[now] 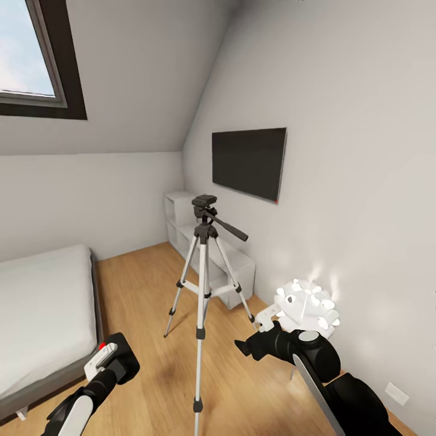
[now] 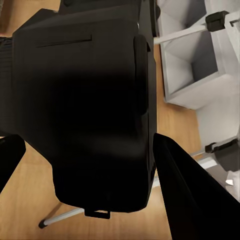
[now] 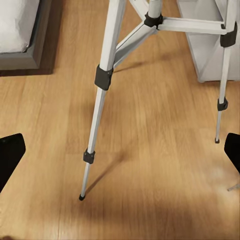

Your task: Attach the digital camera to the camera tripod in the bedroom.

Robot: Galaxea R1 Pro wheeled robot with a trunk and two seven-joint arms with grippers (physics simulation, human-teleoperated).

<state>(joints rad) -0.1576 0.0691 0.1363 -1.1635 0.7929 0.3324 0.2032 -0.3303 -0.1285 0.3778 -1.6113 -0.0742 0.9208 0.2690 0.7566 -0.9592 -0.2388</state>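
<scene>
You are facing the camera tripod (image 1: 203,284), which stands upright on the light wood floor (image 1: 145,303) at the centre of the head view, its three silver legs spread and its black head level with the lower edge of the wall-mounted TV (image 1: 249,162) at about 1 o'clock from it. The long pan handle (image 1: 229,227) slants down toward 4 o'clock from the head. Behind the tripod, against the wall, sits a low white shelf unit (image 1: 209,248).

Your left gripper (image 1: 112,363) sits at 7 o'clock in the head view, with the digital camera (image 1: 121,357) at its tip — a red dot shows on top. In the left wrist view the black body of the digital camera (image 2: 85,105) lies between the two dark fingers (image 2: 185,195), one finger against each side, so the gripper is pinching it. It is well apart from the tripod head, lower and to the left.

Your right gripper (image 1: 248,346) is at 5 o'clock, near the tripod's near leg. In the right wrist view its fingertips (image 3: 11,155) sit at opposite edges with bare floor and a tripod leg (image 3: 102,95) between them — spread wide, holding nothing.

The white bed (image 1: 42,309) lies at 9 o'clock, the skylight (image 1: 36,54) at 11 o'clock, and a glowing white lamp (image 1: 307,306) stands by the wall at 4 o'clock.
</scene>
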